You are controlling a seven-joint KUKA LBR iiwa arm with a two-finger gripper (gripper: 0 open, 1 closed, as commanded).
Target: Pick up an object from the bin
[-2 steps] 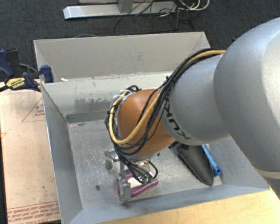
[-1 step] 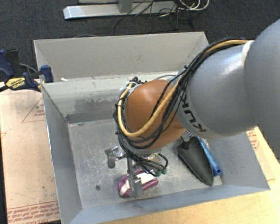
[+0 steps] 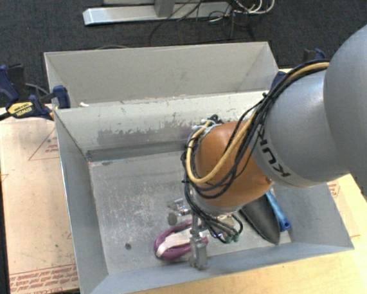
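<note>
Closing squarely around it seems the thing to get right: the fingers [image 3: 198, 253] stand apart, gripping nothing, one tip at the right end of a purple-and-white curled thing [image 3: 170, 246] lying against the bin's [image 3: 79, 205] front wall. It looks soft, banded and rounded, so probably slippery. A black wedge [image 3: 260, 220] lies toward the front right corner.

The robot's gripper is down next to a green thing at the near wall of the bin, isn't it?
Not quite: the thing is not green. The camera view shows a purple and white thing lying by the near wall of the bin. The gripper is down right next to it, just as you said.
</note>
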